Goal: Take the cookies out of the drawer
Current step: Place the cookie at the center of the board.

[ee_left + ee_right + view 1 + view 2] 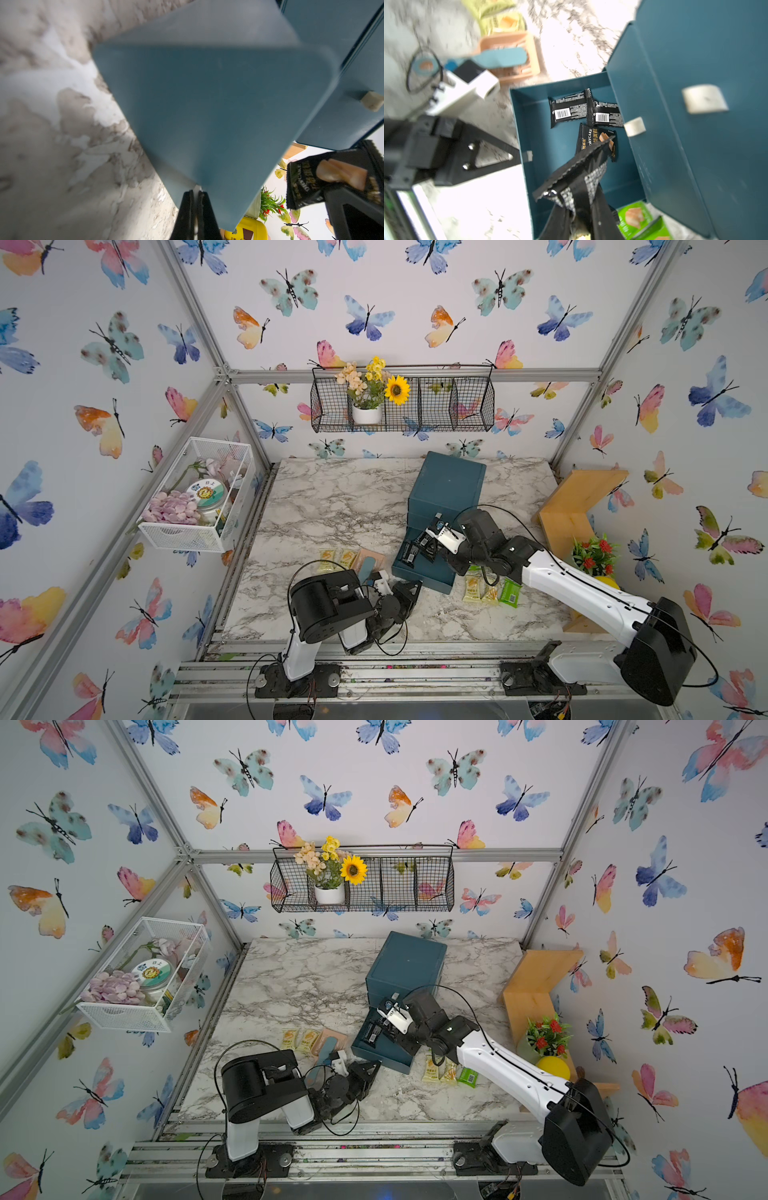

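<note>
Cookies [472, 587] lie on the worktop [332, 497], three black ones [569, 110] sit in the drawer [529, 116], right pincer [577, 209] holds a black packet [577, 172], left pincer [195, 193] is closed.

Butterfly wallpaper [415, 302] covered 3 walls, alu frame [415, 376]; marble-look tabletop [332, 506]; black wire shelf [473, 406], white mesh basket [178, 537], wooden shelf [569, 510].

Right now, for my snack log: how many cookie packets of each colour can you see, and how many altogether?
black packets: 4 (three in the drawer, one in the right gripper)
pale yellow packets: 4
bright green packets: 3
Total: 11
</note>
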Robot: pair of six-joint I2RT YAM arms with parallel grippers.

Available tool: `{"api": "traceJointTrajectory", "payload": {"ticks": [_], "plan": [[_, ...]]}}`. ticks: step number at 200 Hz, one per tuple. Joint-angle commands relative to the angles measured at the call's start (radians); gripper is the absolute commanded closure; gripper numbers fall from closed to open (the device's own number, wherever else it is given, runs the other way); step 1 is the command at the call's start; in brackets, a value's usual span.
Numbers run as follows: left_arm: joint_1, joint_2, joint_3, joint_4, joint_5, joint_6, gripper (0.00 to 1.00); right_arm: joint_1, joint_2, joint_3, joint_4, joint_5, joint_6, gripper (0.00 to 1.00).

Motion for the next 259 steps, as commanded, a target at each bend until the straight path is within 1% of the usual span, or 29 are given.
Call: {"api": "traceJointTrajectory", "payload": {"ticks": [1,36,65,79,93,113,134,168,181,208,241,259], "plan": [[0.006,-0.017,0.003,-0.06,-0.018,0.013,1.0,-0.007,-0.019,-0.005,-0.069,0.067,0.272,0.98],[0.008,-0.019,0.002,-0.062,-0.021,0.014,1.0,-0.007,-0.031,0.012,-0.173,0.209,0.475,0.98],[0.008,-0.02,0.001,-0.06,-0.025,0.015,1.0,-0.013,-0.063,-0.014,-0.188,0.318,0.601,0.98],[0.009,-0.019,0.002,-0.06,-0.025,0.015,1.0,-0.037,-0.079,-0.027,-0.189,0.359,0.648,0.98],[0.01,-0.02,0.003,-0.06,-0.023,0.016,1.0,-0.092,-0.089,-0.044,-0.18,0.353,0.677,0.98],[0.009,-0.022,0.001,-0.055,-0.024,0.016,1.0,-0.192,-0.077,-0.066,-0.164,0.31,0.681,0.98],[0.01,-0.023,-0.004,-0.054,-0.026,0.017,1.0,-0.292,-0.03,-0.069,-0.133,0.286,0.656,0.98],[0.01,-0.023,-0.003,-0.051,-0.027,0.016,1.0,-0.445,0.1,-0.026,-0.095,0.286,0.592,0.98],[0.011,-0.022,-0.002,-0.05,-0.027,0.017,1.0,-0.488,0.161,0.006,-0.086,0.289,0.564,0.98],[0.012,-0.025,-0.003,-0.047,-0.026,0.021,1.0,-0.55,0.283,0.075,-0.067,0.309,0.525,0.98],[0.013,-0.03,-0.006,-0.049,-0.026,0.022,1.0,-0.586,0.411,0.162,-0.051,0.348,0.487,0.98],[0.013,-0.031,-0.005,-0.053,-0.024,0.024,1.0,-0.6,0.474,0.206,-0.048,0.323,0.478,0.97]]}}
